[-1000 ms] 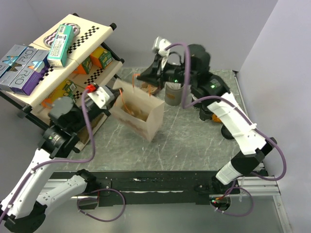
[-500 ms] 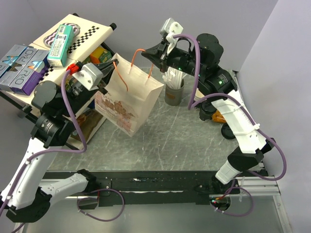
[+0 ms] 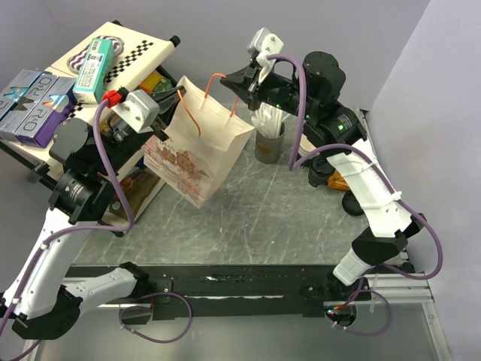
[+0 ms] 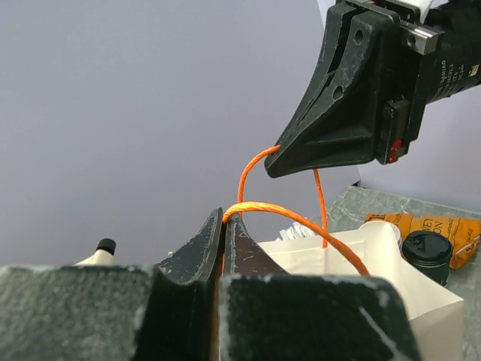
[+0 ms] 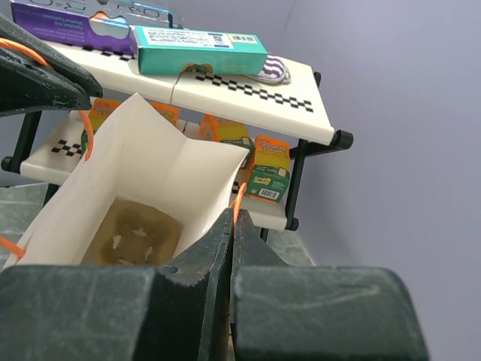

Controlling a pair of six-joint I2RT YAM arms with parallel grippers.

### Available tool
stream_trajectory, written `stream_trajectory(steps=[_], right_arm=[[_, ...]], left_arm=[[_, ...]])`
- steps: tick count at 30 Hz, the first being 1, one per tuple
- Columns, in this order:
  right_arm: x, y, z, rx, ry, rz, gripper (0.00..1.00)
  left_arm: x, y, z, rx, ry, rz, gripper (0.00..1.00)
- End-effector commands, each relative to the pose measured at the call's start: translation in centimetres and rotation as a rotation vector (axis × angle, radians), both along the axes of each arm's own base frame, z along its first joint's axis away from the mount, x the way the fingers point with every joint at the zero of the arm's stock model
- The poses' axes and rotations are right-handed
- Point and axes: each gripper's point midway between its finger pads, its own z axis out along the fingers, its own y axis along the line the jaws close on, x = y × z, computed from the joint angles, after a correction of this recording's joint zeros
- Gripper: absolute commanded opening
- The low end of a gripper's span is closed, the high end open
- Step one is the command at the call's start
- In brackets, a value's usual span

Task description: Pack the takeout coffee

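We see the left claw (image 3: 179, 92) pinched shut on one of the thin orange cord handles (image 3: 197, 119) of a white paper bag (image 3: 201, 154) with a reddish print on its side. The right claw (image 3: 228, 81) is closed just as tightly on the other handle. In the left wrist view the two claws sit near each other, each with a loop of cord caught between its closed black fingers (image 4: 203, 244). The bag hangs between them, lifted off the grey marbled counter (image 3: 285, 218) with its mouth held open. Looking down into it from the right wrist, we find a brown moulded cup carrier (image 5: 139, 233) lying flat on the bottom. The takeout coffee (image 4: 426, 254), a small dark cup with a round black top, is not in the bag. It stands upright on the counter beyond the bag's far edge, just beside a crinkled orange snack packet (image 4: 452, 228). In the top view the right arm covers most of that spot. A grey cup of white straws (image 3: 269, 143) stands near the bag. To the left is a black-framed rack with white checker-edged shelves (image 3: 128, 47), carrying a teal box (image 3: 94, 68) and purple boxes (image 3: 30, 105).
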Motion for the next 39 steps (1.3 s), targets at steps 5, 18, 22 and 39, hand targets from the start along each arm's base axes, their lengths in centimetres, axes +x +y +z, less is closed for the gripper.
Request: stream_trajectory(steps=[5,18,22,39], right_arm=[[-1.5,-2.1,4.0,0.069,-0.095,-0.019,0.0],[-0.7,-1.5,0.6,0.023,-0.013,-0.008,0.0],[0.4,-0.5,-3.9,-0.043,0.081,-0.002,0.12],[3.8,-5.0,-11.6,-0.131,0.291,-0.047,1.0]], left_arm=[[-1.0,-0.1,1.9,-0.042,-0.024,-0.038,0.01],[-0.5,-0.3,-3.8,-0.013,0.084,-0.031,0.02],[0.4,0.0,-10.8,0.053,0.199,0.014,0.45],[-0.7,0.6,-23.1,0.258,0.343,0.008,0.99]])
